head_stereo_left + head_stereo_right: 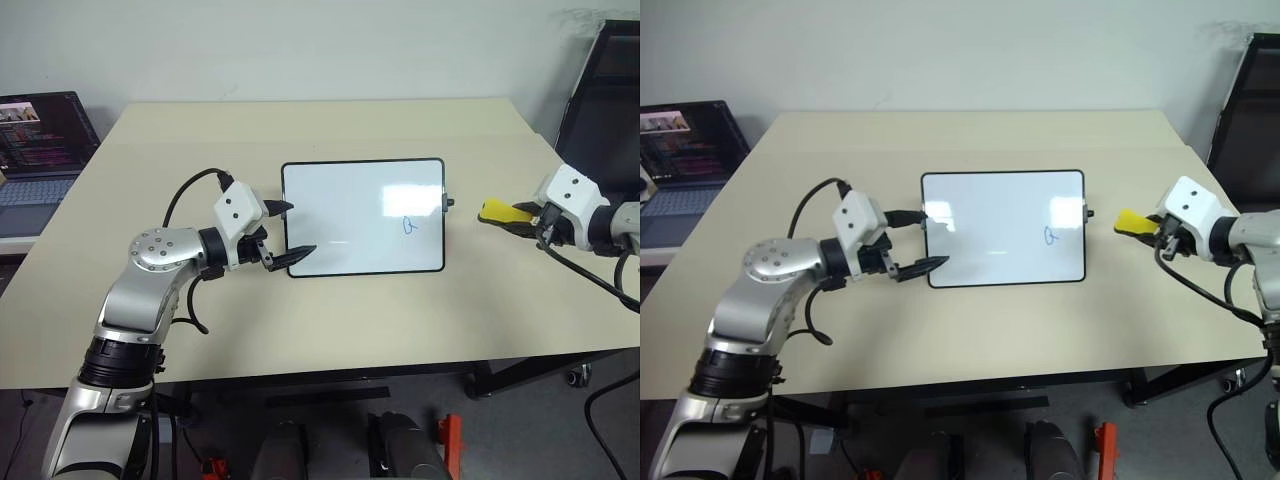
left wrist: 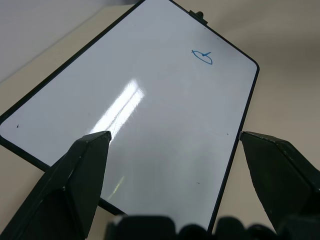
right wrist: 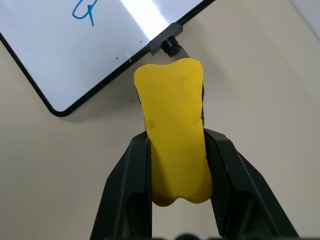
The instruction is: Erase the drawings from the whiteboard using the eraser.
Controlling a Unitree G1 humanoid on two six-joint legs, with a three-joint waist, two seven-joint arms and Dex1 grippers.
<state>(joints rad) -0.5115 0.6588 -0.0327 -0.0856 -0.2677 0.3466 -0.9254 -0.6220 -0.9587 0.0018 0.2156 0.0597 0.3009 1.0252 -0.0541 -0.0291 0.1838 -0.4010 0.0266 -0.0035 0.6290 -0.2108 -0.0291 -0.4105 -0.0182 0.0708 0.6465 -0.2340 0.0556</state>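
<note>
Closest to us, our left gripper (image 1: 283, 234) straddles the whiteboard (image 1: 340, 215)'s left edge, fingers apart, hovering above the table (image 1: 330, 330). Our right gripper (image 1: 520, 218) clamps the eraser (image 1: 496, 211) just off the right edge. We should sweep flat across the drawings (image 1: 409, 224), perhaps one looped letter; no brand is legible.

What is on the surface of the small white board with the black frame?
On the black-framed whiteboard, one small blue marker scribble sits near its right end, and glare streaks. Tiny dark specks show in the left wrist view.
</note>
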